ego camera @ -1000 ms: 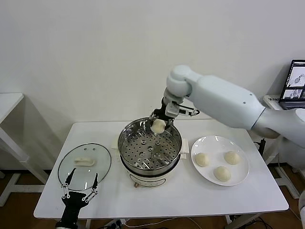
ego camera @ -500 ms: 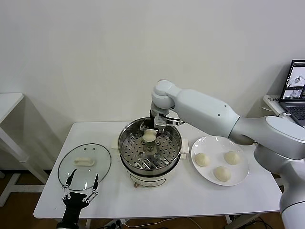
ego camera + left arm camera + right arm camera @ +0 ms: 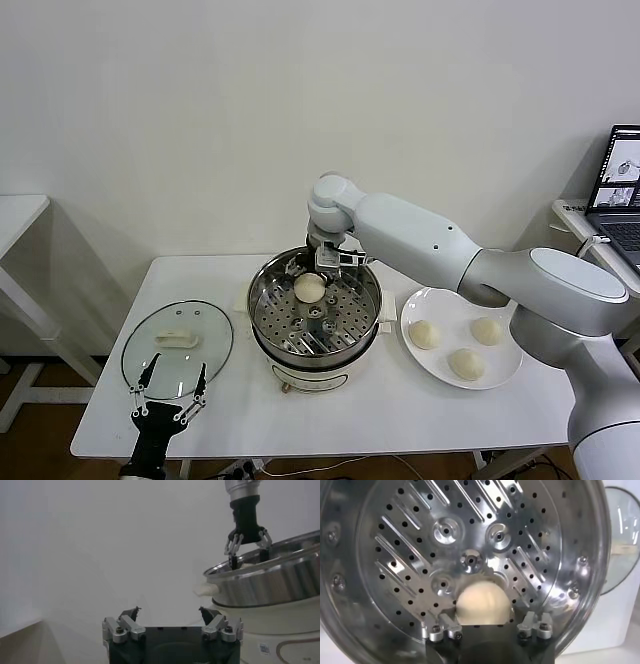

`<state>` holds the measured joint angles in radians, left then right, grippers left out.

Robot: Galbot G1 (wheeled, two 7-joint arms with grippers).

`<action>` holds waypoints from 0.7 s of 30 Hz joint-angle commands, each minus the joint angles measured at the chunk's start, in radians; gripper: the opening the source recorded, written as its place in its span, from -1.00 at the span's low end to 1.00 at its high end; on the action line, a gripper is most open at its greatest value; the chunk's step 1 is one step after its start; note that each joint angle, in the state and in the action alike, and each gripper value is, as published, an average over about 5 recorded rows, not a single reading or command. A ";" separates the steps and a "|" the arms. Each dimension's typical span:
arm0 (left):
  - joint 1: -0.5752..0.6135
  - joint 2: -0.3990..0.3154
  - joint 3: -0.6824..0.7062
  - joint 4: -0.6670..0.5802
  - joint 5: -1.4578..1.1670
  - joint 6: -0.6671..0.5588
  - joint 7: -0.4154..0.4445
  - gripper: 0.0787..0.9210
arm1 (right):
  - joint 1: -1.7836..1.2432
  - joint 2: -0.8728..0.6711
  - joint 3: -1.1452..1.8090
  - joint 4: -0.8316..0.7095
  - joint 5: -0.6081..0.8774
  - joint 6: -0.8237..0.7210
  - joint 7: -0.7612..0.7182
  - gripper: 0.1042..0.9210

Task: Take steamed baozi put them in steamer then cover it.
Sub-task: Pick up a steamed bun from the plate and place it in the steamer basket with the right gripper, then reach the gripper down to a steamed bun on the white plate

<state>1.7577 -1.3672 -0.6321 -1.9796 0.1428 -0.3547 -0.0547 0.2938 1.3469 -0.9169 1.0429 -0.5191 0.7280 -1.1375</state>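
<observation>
Stainless-steel steamer (image 3: 315,310): round, perforated tray, frame centre | baozi (image 3: 309,287): smooth cream dome on tray | right gripper (image 3: 318,266): fingers apart above it | left gripper (image 3: 168,392): fingers apart, lower left

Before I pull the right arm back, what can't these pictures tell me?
- Right gripper fingertips, head view: partly hidden by the gripper's own body.
- Bun underside, right wrist view: gripper body covers its near edge, so contact is unclear.
- Left gripper surroundings, left wrist view: the glass lid is out of frame.
</observation>
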 commanded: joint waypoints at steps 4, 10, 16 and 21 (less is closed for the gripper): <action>0.009 0.002 -0.012 -0.019 -0.002 0.006 -0.002 0.77 | 0.060 -0.086 0.001 0.109 0.223 -0.101 -0.094 0.76; 0.010 0.003 -0.011 -0.028 -0.002 0.013 -0.003 0.77 | 0.193 -0.263 0.017 0.141 0.552 -0.373 -0.230 0.76; 0.013 0.003 -0.004 -0.032 0.001 0.011 -0.004 0.77 | 0.291 -0.395 -0.128 0.012 0.735 -0.607 -0.253 0.76; 0.017 0.003 -0.005 -0.041 0.001 0.009 -0.004 0.77 | 0.229 -0.466 -0.248 -0.058 0.789 -0.677 -0.212 0.76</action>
<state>1.7716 -1.3644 -0.6345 -2.0136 0.1436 -0.3439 -0.0581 0.4807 1.0456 -1.0144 1.0670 0.0355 0.2898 -1.3204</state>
